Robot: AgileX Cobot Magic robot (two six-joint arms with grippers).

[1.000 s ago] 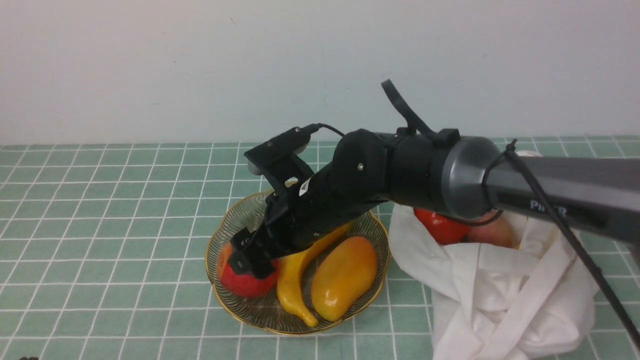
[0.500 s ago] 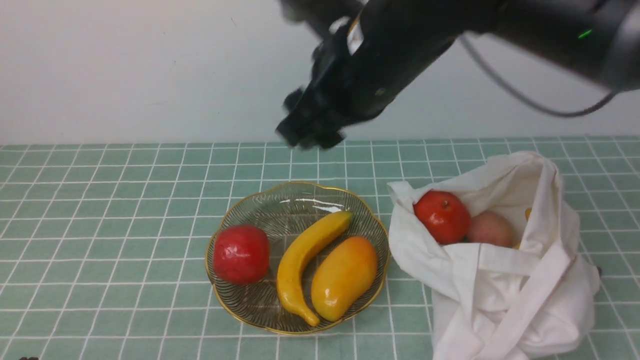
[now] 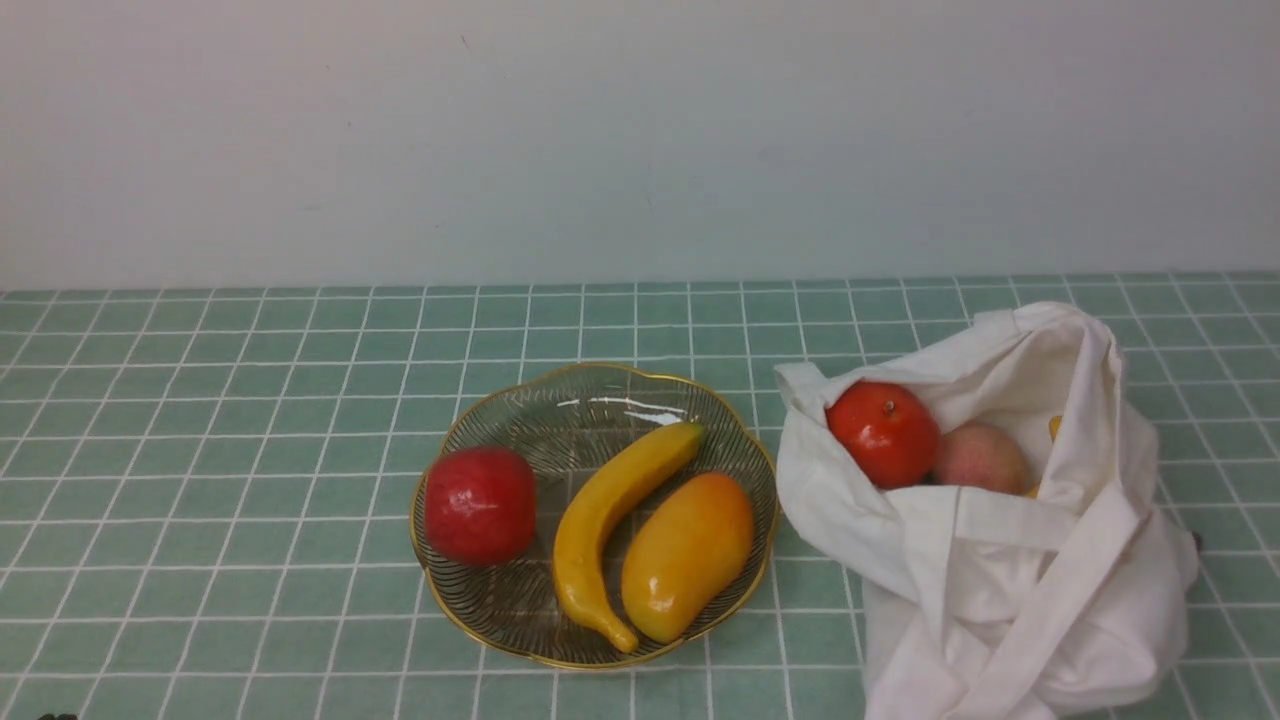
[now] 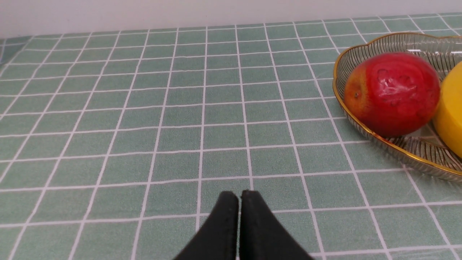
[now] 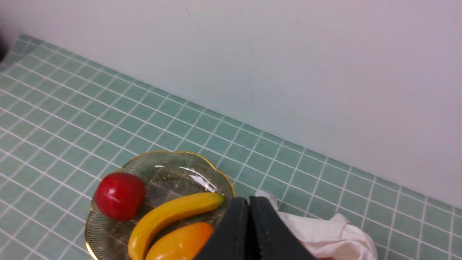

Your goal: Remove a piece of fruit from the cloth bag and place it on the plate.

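Note:
The deep-red apple (image 3: 481, 506) lies on the left side of the gold-rimmed glass plate (image 3: 600, 388); it also shows in the left wrist view (image 4: 393, 93) and the right wrist view (image 5: 120, 195). The white cloth bag (image 3: 1010, 610) lies open to the right of the plate. Neither arm shows in the front view. My left gripper (image 4: 239, 195) is shut and empty, low over the cloth well left of the plate (image 4: 364, 128). My right gripper (image 5: 249, 202) is shut and empty, high above the plate (image 5: 108, 245) and the bag (image 5: 325, 231).
A yellow banana (image 3: 610, 510) and an orange mango (image 3: 688, 555) share the plate. An orange-red fruit (image 3: 884, 432) and a pale pinkish fruit (image 3: 980, 458) sit in the bag's mouth. A green checked cloth (image 3: 200, 450) covers the table; a white wall stands behind.
My right arm let go of the apple on the plate, rose up and back, and left the front view. The apple stays on the plate.

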